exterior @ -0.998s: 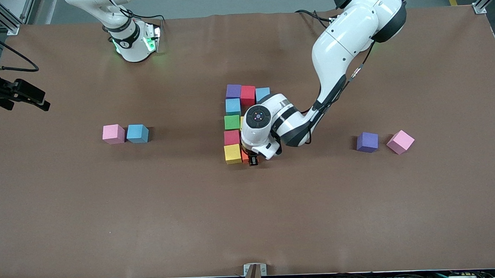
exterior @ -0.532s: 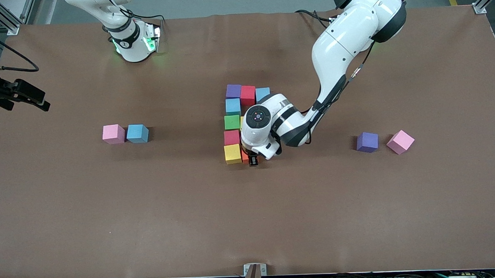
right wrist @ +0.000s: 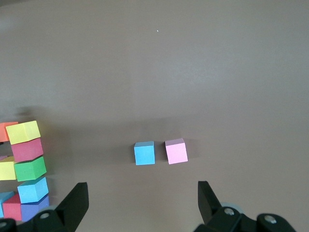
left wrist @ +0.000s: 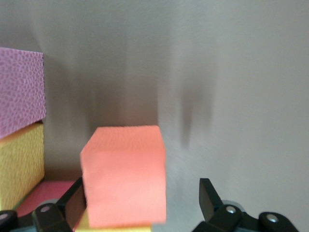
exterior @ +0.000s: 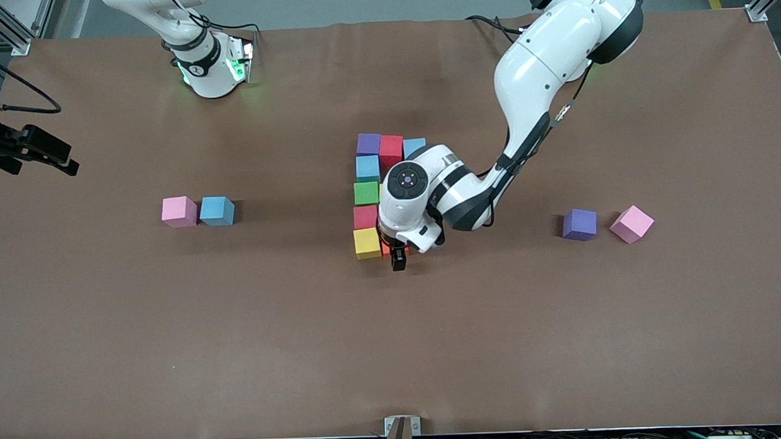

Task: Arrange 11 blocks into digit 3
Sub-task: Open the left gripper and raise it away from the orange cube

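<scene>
With fingers released around the orange block, the left gripper should lift straight, not nudging the yellow block.

No legible text, seemingly

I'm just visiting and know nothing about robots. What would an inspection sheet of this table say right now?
Surface: brown table, flat, a little wrinkled at the arms' edge.
Job's things: cluster of coloured blocks mid-table; orange block at its camera-side end, beside the yellow block.
Spare blocks: pink and blue pair toward the right arm's end; purple block and tilted pink block toward the left arm's end.
Clutter: nothing seen.
Pincers: left pincer open around the orange block; right pincer open, empty, waiting up high.
Cables: black cable near the left arm's base.
Surroundings: metal frame posts at the corners.
</scene>
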### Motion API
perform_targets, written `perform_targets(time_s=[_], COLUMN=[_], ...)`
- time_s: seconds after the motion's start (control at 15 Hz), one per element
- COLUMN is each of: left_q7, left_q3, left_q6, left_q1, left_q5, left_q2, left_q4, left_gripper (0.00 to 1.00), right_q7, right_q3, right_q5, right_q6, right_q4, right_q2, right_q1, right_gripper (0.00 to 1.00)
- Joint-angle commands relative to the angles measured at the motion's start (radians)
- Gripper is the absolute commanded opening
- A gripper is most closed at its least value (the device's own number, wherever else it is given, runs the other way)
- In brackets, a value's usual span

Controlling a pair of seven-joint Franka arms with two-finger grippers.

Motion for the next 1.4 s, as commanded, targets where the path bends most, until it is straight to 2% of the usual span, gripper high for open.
perform_targets(time_s=[0.0,0.27,0.6,0.93,1.33], left_q7=[0.012,0.042,0.197,0.462,0.749], left_q3=[0.000,0.000,0.000,0.000,-0.003], left_q6=[-0.082,-0.169,-0.243,-0.286,-0.286], left_q1=[0.005,0.023,0.081,0.149,0.274], left_q5=[-0.009,0.000,-0.004,-0.009,-0.023], left_q2=[-0.099,-0.162,-0.229,-0.307,-0.404], left_q4=[-0.019,-0.019,-0.032,-0.037,-0.117], left_gripper=[1.00,1.00,1.00,1.00,1.00], right_q7=[-0.006,-0.006,-0.006,-0.006,-0.006], right_q3=[0.010,0.010,0.008,0.010,0.010], right_q5=[0.004,0.007,0.005,0.004,0.002], right_q6=[-0.002,-0.002,-0.002,-0.002,-0.002], right_q4=[0.011,0.011,0.011,0.011,0.011], right_q2=[0.002,0.002,0.002,0.002,0.002], right_q1=[-0.013,-0.011,-0.010,-0.010,-0.010], right_gripper=[1.00,1.00,1.00,1.00,1.00])
